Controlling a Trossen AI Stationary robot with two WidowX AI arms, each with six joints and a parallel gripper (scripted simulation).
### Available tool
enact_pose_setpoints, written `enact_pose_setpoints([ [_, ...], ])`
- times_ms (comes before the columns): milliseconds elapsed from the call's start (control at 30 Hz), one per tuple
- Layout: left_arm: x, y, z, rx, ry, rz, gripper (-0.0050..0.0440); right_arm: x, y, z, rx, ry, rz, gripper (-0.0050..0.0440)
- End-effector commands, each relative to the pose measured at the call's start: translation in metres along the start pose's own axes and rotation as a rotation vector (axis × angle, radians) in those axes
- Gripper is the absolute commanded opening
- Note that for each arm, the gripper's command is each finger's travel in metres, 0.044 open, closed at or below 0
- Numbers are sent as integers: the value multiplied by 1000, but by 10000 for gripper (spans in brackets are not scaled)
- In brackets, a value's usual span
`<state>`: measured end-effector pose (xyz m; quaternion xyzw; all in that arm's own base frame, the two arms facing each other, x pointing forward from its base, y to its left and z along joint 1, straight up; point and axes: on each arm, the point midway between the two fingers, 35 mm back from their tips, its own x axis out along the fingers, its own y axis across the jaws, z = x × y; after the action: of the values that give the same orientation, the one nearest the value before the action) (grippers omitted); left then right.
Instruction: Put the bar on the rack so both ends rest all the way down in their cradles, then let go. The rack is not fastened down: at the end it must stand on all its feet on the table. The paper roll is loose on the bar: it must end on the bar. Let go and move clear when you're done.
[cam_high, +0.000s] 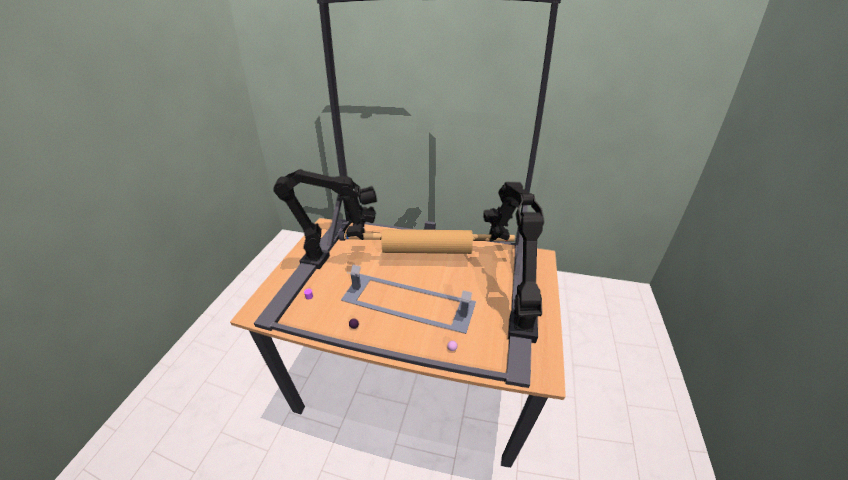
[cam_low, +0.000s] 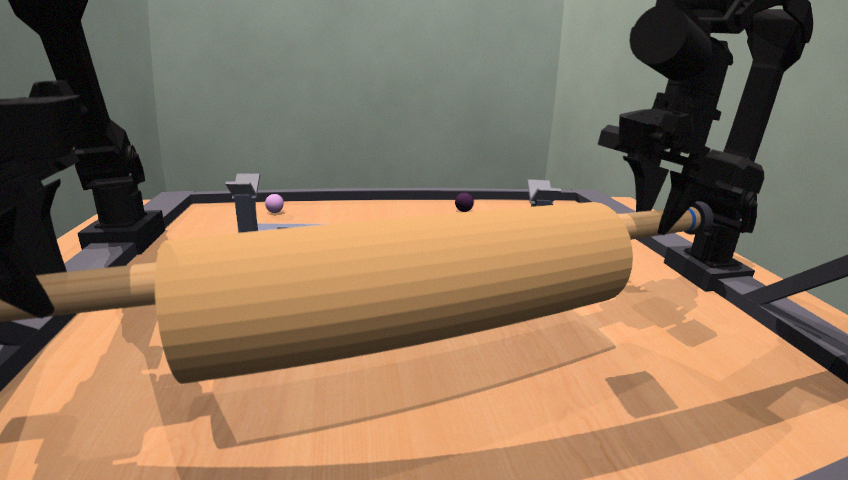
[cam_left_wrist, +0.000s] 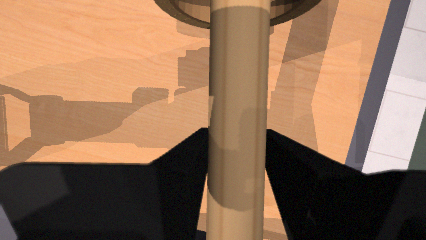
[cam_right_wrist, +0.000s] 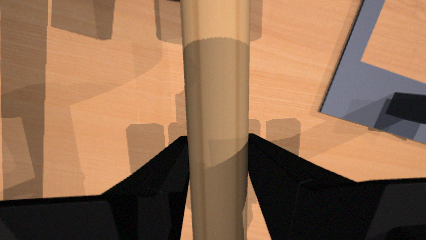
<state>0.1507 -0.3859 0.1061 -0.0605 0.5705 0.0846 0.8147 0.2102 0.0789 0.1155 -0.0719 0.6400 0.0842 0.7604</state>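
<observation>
The wooden bar (cam_high: 480, 237) (cam_low: 119, 286) (cam_left_wrist: 238, 60) (cam_right_wrist: 216, 75) is held above the far part of the table. The paper roll (cam_high: 426, 242) (cam_low: 392, 279) (cam_left_wrist: 179, 15) sits around its middle. My left gripper (cam_high: 498, 236) (cam_low: 35, 291) (cam_left_wrist: 235, 136), at the right in the top view, is shut on the bar beside the roll. My right gripper (cam_high: 355, 235) (cam_low: 652, 223) (cam_right_wrist: 216, 142) is shut on the bar near its blue-banded end. The grey rack (cam_high: 410, 317) (cam_low: 245, 214) (cam_right_wrist: 350, 90) stands nearer the top camera, its two cradles empty. The roll partly hides it in the exterior view.
A purple cylinder (cam_high: 308, 293), a dark ball (cam_high: 353, 323) (cam_low: 464, 202) and a pink ball (cam_high: 452, 345) (cam_low: 274, 203) lie around the rack on the table. Dark frame rails (cam_high: 518, 359) border the work area, with upright posts behind the bar.
</observation>
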Motion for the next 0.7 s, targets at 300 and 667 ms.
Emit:
enact_pose_setpoints([
  [300, -67, -6, 22, -24, -9, -99, 50, -51, -1, 15, 2, -68, 8, 50],
  [667, -60, -4, 18, -25, -6, -96, 50, -44, 0, 13, -2, -68, 11, 50],
])
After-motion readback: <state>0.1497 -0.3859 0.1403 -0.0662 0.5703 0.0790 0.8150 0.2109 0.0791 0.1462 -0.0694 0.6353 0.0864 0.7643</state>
